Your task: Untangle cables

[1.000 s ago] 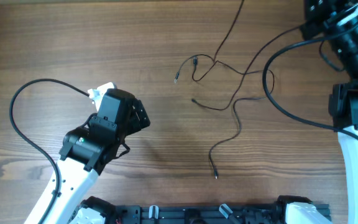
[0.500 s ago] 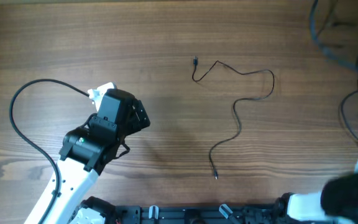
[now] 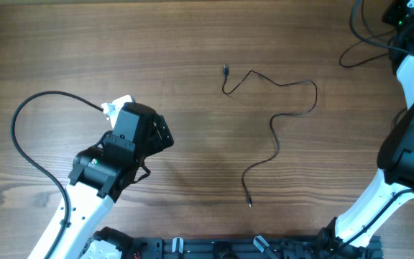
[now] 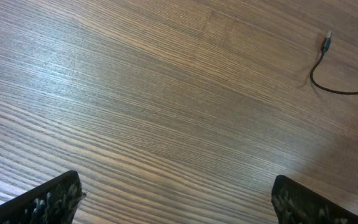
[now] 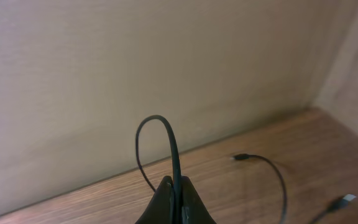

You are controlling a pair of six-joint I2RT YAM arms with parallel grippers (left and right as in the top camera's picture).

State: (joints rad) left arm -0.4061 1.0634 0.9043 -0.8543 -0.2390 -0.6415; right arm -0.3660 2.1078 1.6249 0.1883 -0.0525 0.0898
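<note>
Overhead view of a wooden bench [image 3: 85, 43] with two robot arms. Only one thin dark cable, the lone cable [image 3: 274, 140], shows whole from above. It lies mid-bench in an open, wandering line, with one plug end near the top and the other near the bottom edge. It crosses nothing, itself included.

The left tool [image 3: 162, 137] hangs low at the lower left, well apart from that cable. Its wrist view shows its fingertips [image 4: 48, 199] spread wide with only bare wood between them. The lone cable's upper plug [image 4: 327, 42] sits far off at the frame's corner.

The right arm [image 3: 408, 144] reaches to the far right corner, and its tip is cut off by the frame. In its wrist view the right tool [image 5: 176, 186] is pinched tight on a held cable [image 5: 174, 149], which arches up in a small loop above the jaws. Beyond it, a loose cable [image 5: 246, 156] rests on the bench near a pale wall [image 5: 135, 62]. Another plug end [image 5: 347, 199] shows at the lower right. Whether those strands cross each other cannot be told.

The step in hand looks like setting a separated cable aside. The next move likely calls for lowering the held cable and letting go just clear of the loose one, so no new crossing forms.
</note>
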